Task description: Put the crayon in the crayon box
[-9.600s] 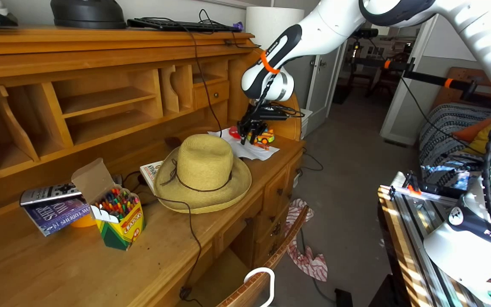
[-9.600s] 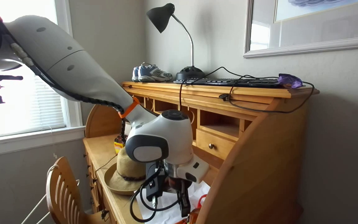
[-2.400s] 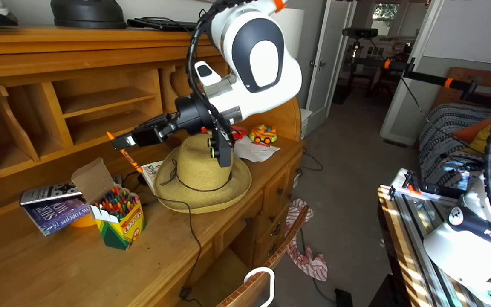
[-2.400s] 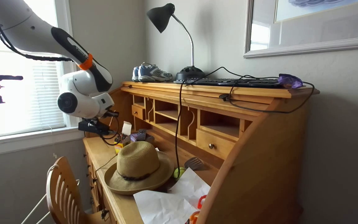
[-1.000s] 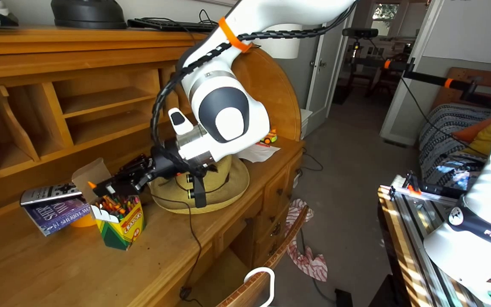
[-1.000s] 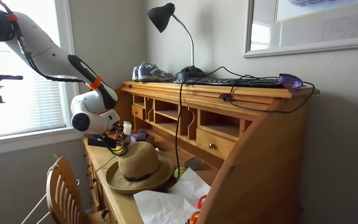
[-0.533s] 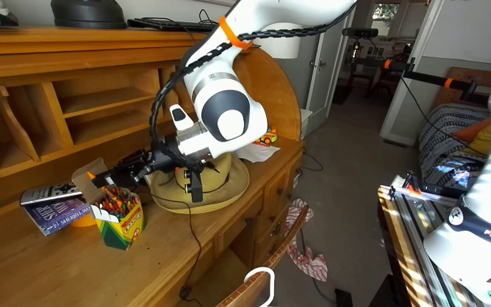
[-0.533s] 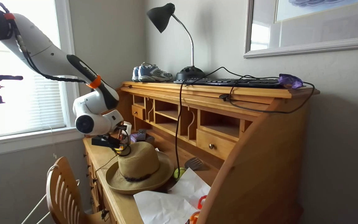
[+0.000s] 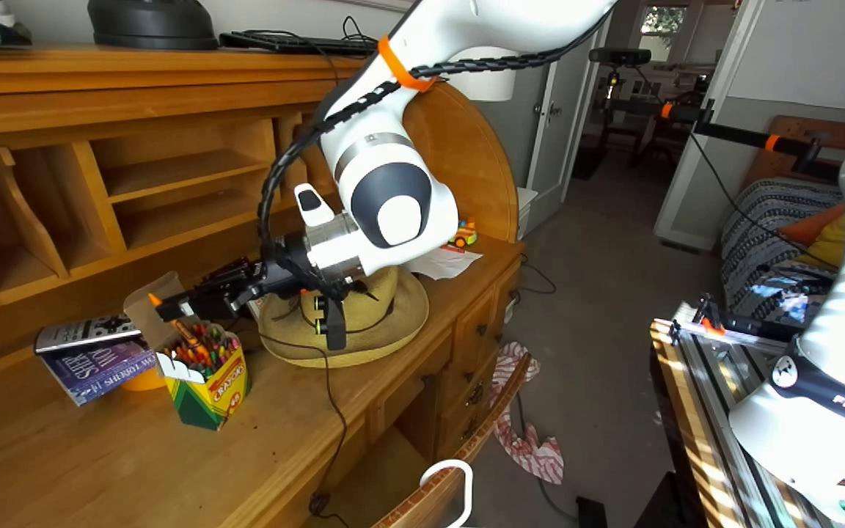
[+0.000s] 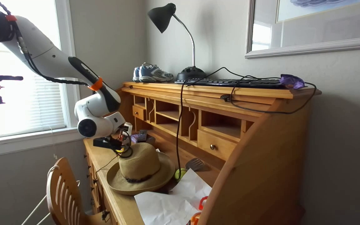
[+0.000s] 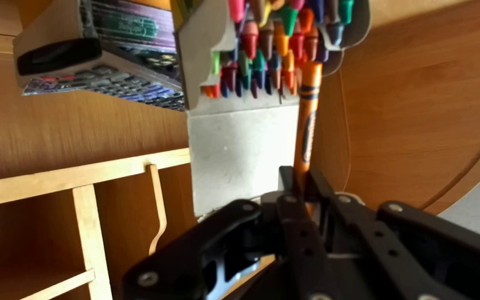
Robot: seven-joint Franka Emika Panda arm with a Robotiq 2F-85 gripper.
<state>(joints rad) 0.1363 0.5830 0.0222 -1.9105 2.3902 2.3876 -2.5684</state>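
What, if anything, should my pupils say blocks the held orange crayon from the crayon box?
The lid stands open, clear of the mouth. Only the other crayons packed in the crayon box may hinder entry, near the lower end of the orange crayon; whether they touch is unclear.

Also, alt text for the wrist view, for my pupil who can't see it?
A black gripper holds an orange paper-wrapped crayon, its flat end pointing towards an open cardboard box packed with multicoloured crayons; whether it touches them is unclear. The box's pale rectangular lid stands open; brown wooden shelving shows at lower left.
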